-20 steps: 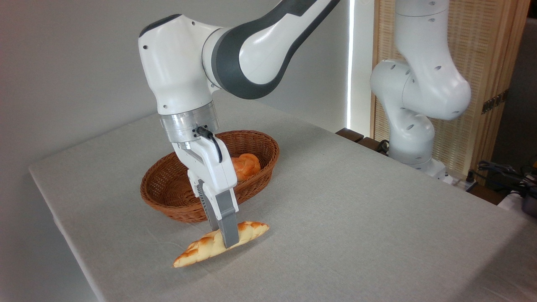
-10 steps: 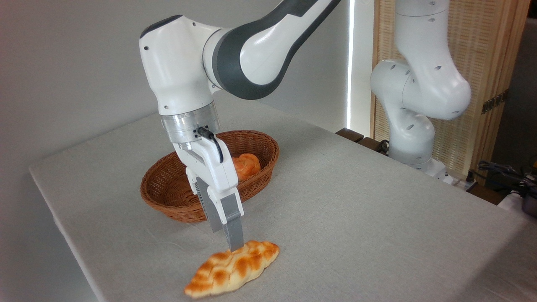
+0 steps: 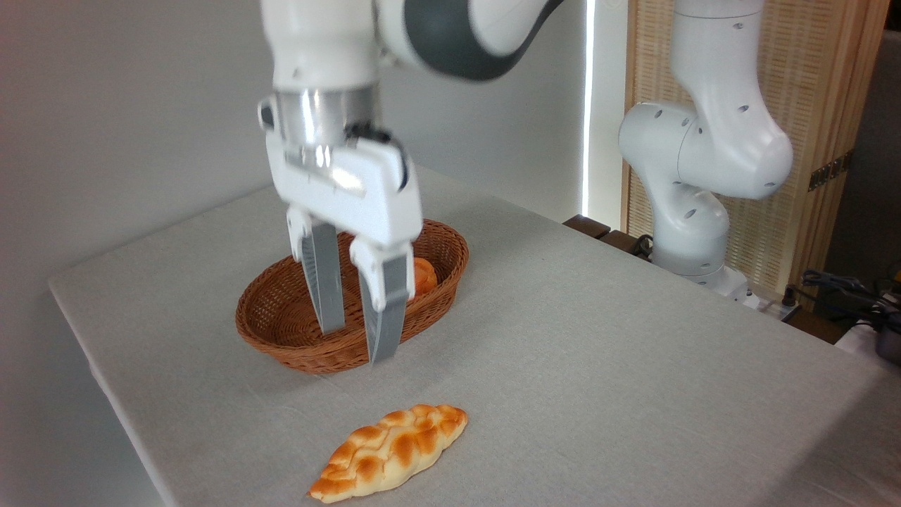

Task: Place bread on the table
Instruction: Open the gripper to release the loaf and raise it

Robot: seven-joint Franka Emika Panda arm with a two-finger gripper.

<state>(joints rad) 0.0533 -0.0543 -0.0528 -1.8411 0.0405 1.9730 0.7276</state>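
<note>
- Bread (image 3: 389, 452) lies flat on the tabletop (image 3: 598, 338), near the front edge, just in front of the basket (image 3: 260, 320) and clear of it. Nothing touches it.
- Gripper (image 3: 355, 343) hangs above and behind the loaf, fingers spread with a clear gap, holding nothing (frame is motion-blurred there, so the exact opening is rough).
- Loaf rests on its broad side, so I'd judge it stable; no roll risk.
- Orange bun (image 3: 422, 276) sits in the basket, partly hidden behind the gripper. Not part of the job.
- Judgement: placement looks done; only the arm's retreat is left.
</note>
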